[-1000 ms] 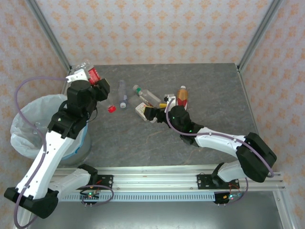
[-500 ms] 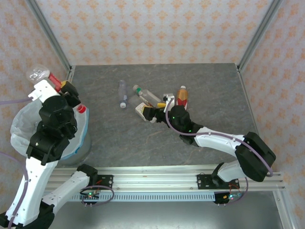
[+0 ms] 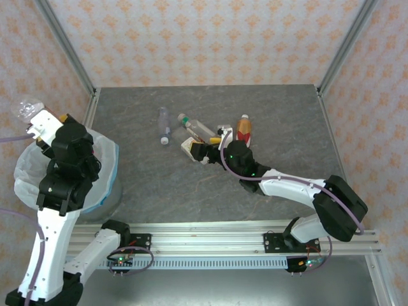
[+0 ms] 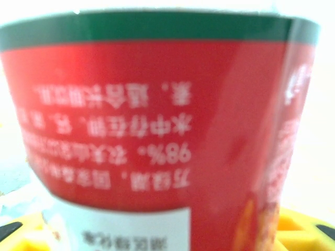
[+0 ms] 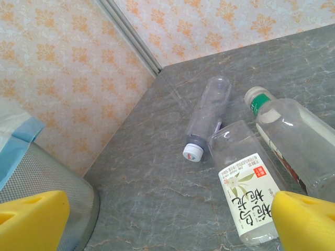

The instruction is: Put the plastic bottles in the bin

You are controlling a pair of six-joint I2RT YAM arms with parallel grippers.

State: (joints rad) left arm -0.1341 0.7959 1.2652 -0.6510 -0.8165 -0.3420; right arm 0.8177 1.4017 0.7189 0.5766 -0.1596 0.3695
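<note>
While the left arm hangs over the bin (image 3: 109, 186) at the table's left near corner, the left gripper (image 3: 46, 127) is clamped on a red-labelled bottle (image 3: 27, 108). The bottle's long axis runs from the wrist out toward the far left. Its clear rounded end pokes past the bin's far rim toward the papered wall, and its other end is hidden behind the arm. Up close, the red label (image 4: 157, 120) lies across the wrist camera with a green band along its top and the print upside down. A yellow pad (image 4: 298, 230) shows at the lower corner.

The right gripper (image 3: 207, 145) hovers above the bottles mid-table with its pincer wide apart. A white-labelled bottle (image 5: 246, 193) shows between the yellow fingertips (image 5: 306, 219), its long axis running away from the camera. Just beyond it, a slim clear bottle (image 5: 207, 117) lies far-to-near with its white cap toward the arms. Beside that, a green-capped bottle (image 5: 293, 136) points its cap to the far left. An orange bottle (image 3: 243, 129) lies to the right, cap toward the far wall.

The table (image 3: 166, 191) is bare between this cluster and the near rail, and bare again along its far strip. A wide bare stretch of it separates the bottles from the bin's mesh wall (image 5: 47, 175).
</note>
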